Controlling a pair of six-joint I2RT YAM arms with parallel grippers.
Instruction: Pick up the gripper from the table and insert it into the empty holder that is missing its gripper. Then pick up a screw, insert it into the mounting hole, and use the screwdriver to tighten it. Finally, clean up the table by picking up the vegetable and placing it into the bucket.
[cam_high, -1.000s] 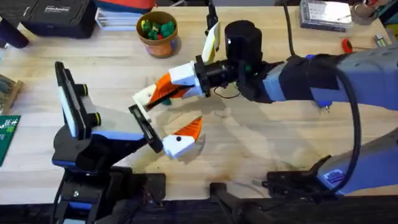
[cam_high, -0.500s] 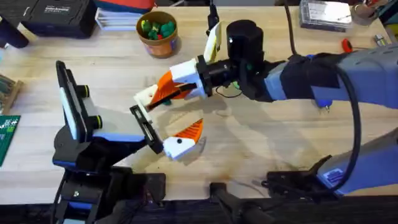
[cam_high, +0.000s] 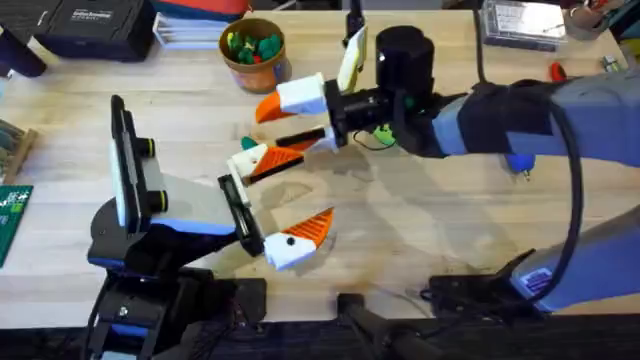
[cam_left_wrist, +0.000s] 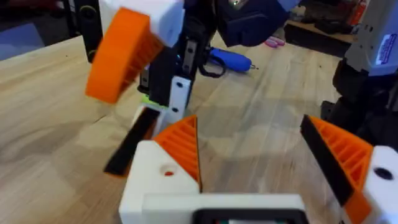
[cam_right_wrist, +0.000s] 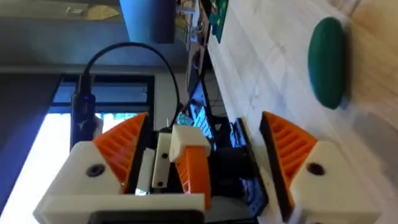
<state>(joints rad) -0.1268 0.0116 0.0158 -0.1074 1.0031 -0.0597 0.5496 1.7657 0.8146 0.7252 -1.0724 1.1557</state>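
Note:
My left gripper (cam_high: 280, 200) is open above the table's middle, white bases and orange pads wide apart. The orange gripper (cam_left_wrist: 183, 146) sits on the white holder (cam_left_wrist: 152, 180) of its far finger. My right gripper (cam_high: 272, 128) is open around that finger, apart from it; the right wrist view shows the holder (cam_right_wrist: 186, 142) and wedge (cam_right_wrist: 194, 174) between its pads. The dark teal vegetable (cam_right_wrist: 328, 62) lies on the table just beyond. The tan bucket (cam_high: 255, 50) stands at the back left. The blue screwdriver (cam_left_wrist: 230, 60) lies behind the right gripper. No screw shows.
A black case (cam_high: 90, 25) and stacked books sit at the back left. A green circuit board (cam_high: 12, 215) lies at the left edge. A red-handled tool (cam_high: 560, 72) is at the back right. The blue screwdriver lies under the right arm.
My right gripper was shut on the orange wedge at the left finger; now it is open and has drawn back and to the right. The left gripper shifted slightly right.

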